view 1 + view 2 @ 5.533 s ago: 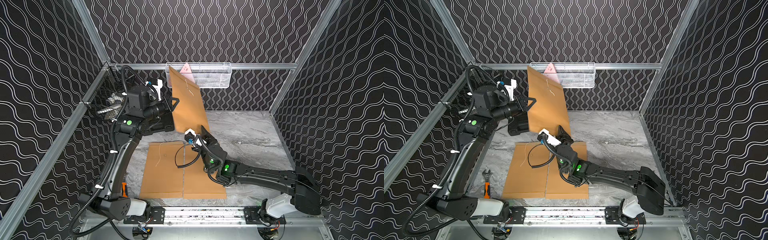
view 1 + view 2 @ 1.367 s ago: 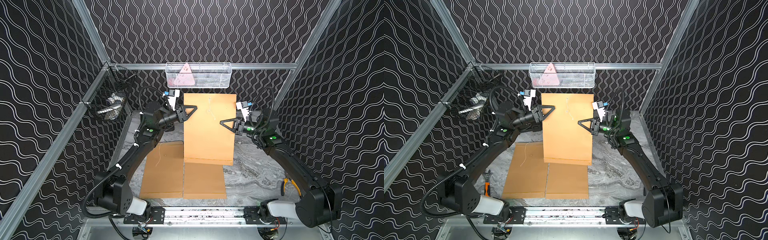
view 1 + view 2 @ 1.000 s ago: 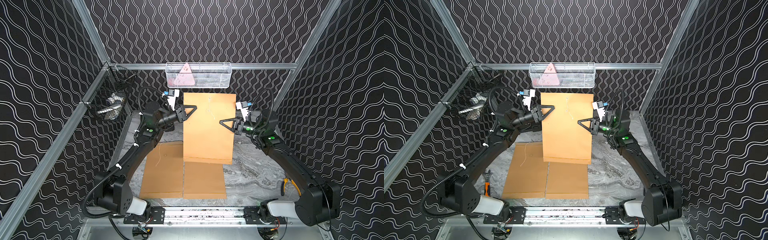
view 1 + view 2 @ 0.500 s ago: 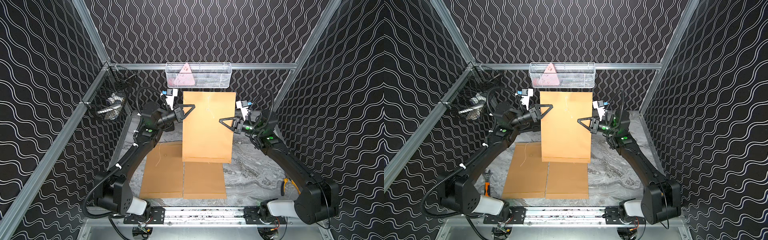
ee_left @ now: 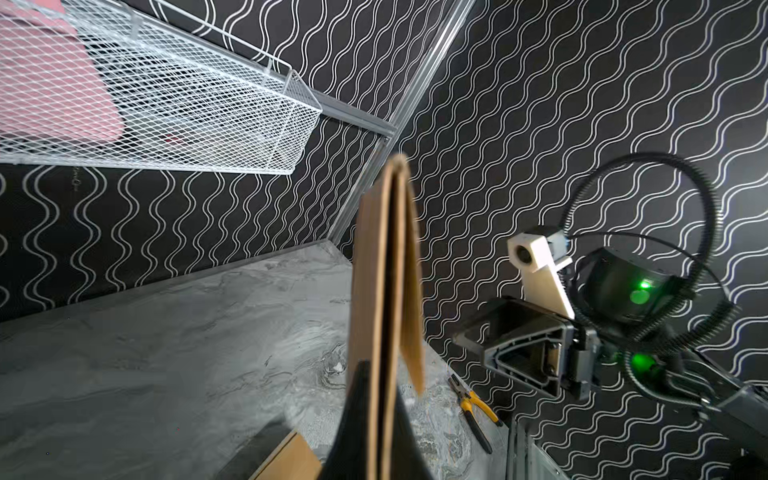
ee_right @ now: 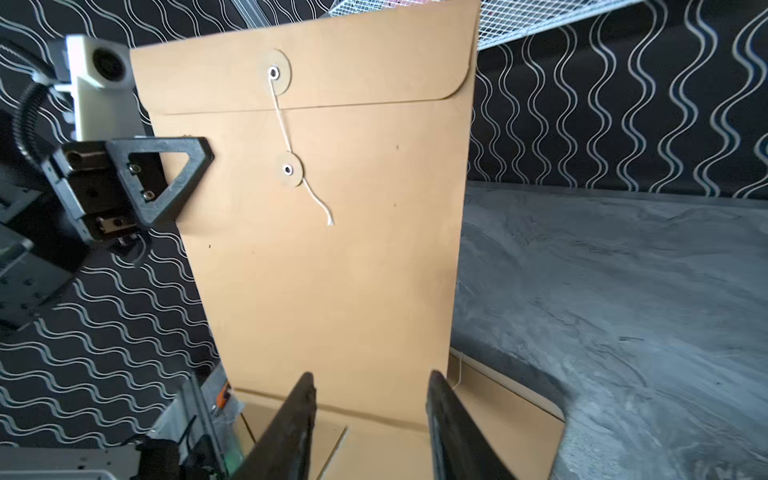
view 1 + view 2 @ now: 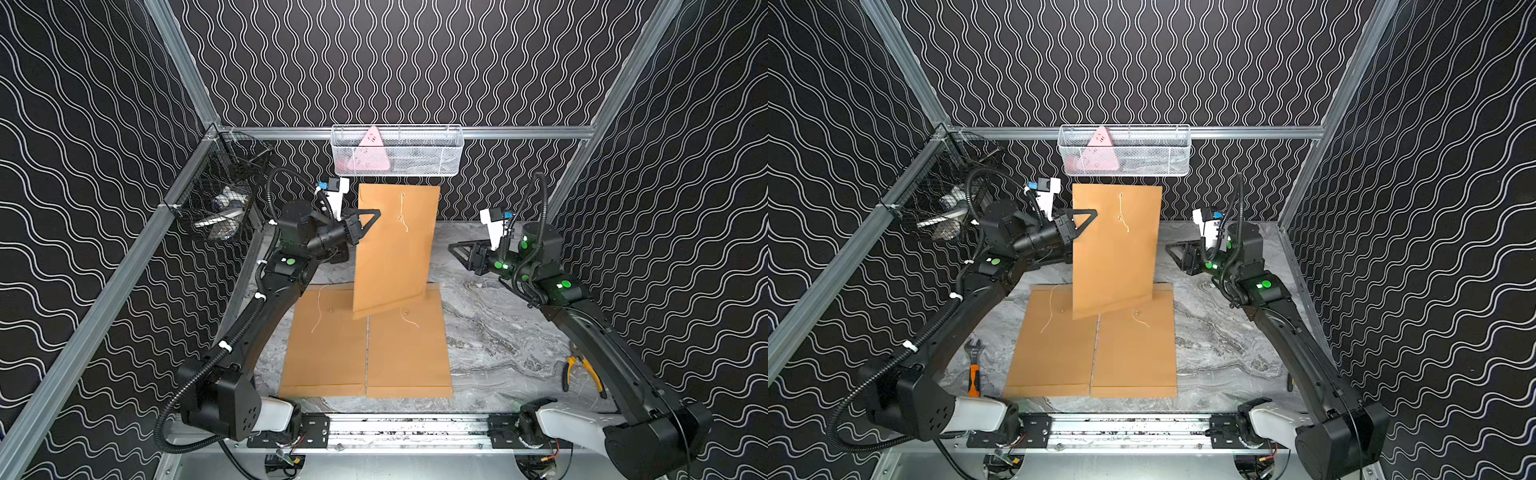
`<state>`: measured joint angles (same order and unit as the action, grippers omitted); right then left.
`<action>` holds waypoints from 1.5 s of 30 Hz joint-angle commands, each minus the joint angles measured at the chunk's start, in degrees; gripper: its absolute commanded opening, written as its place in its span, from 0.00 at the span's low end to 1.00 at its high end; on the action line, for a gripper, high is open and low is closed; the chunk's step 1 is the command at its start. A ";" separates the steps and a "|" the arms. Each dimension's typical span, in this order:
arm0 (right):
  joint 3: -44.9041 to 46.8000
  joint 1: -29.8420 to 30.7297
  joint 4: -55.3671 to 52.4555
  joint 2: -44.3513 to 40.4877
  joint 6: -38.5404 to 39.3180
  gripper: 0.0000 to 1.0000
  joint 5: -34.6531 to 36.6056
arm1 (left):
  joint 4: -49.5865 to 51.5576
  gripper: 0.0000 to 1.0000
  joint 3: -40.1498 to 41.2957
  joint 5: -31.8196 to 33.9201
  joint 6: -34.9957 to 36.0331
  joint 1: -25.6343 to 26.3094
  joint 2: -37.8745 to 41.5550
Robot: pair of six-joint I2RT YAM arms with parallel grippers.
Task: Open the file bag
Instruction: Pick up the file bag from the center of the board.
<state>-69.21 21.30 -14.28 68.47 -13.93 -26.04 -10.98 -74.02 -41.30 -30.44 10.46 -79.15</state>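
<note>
**Top views.** A brown kraft-paper file bag (image 7: 392, 249) with a string-and-button closure stands near upright above the grey marbled worktop (image 7: 498, 332). It is slightly tilted, flap end uppermost. The left gripper (image 7: 371, 216) has its jaws clenched on the bag's edge nearest that arm, just below the flap. The right gripper (image 7: 457, 251) sits near the opposite edge but apart from it, its jaws parted and grasping nothing. The bag's lower edge hangs over two flat file bags (image 7: 328, 345) of the same brown paper, which lie side by side. Whether it touches them cannot be told. A white wire-mesh basket (image 7: 432, 153) holding a pink triangular item (image 7: 370, 151) hangs on the back rail. A black wire basket (image 7: 216, 195) hangs on the side rail. Yellow-handled pliers (image 7: 582, 372) lie by the right arm, and an orange-handled wrench (image 7: 974, 365) lies by the left arm.

**Left wrist view.** The file bag (image 5: 384, 291) shows edge-on, pinched between the black jaws of the left gripper (image 5: 380, 440). One paper layer stands slightly off the rest. The right gripper (image 5: 478, 345) is clear of the bag.

**Right wrist view.** The flap of the file bag (image 6: 332, 249) lies folded down. A white string (image 6: 282, 120) runs from the flap's button to the lower button, its tail hanging loose. The right gripper (image 6: 370, 399) shows its jaws parted in the foreground. The left gripper (image 6: 195, 162) clamps the far edge.
</note>
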 commanded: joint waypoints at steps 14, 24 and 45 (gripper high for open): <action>-9.22 14.13 4.81 13.30 6.53 0.29 13.50 | 7.41 0.00 -2.63 2.21 7.38 4.61 4.62; -8.66 14.56 9.61 14.46 7.77 0.28 14.07 | 8.25 0.00 -3.74 1.04 7.48 6.57 5.57; -1.18 14.55 23.66 10.13 9.71 0.28 10.02 | 14.68 0.00 -7.85 -3.02 12.99 8.42 6.96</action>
<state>-71.07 35.73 4.25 79.22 -5.04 -14.02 2.48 -81.03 -42.24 -20.67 18.59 -72.79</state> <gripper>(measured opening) 0.283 0.050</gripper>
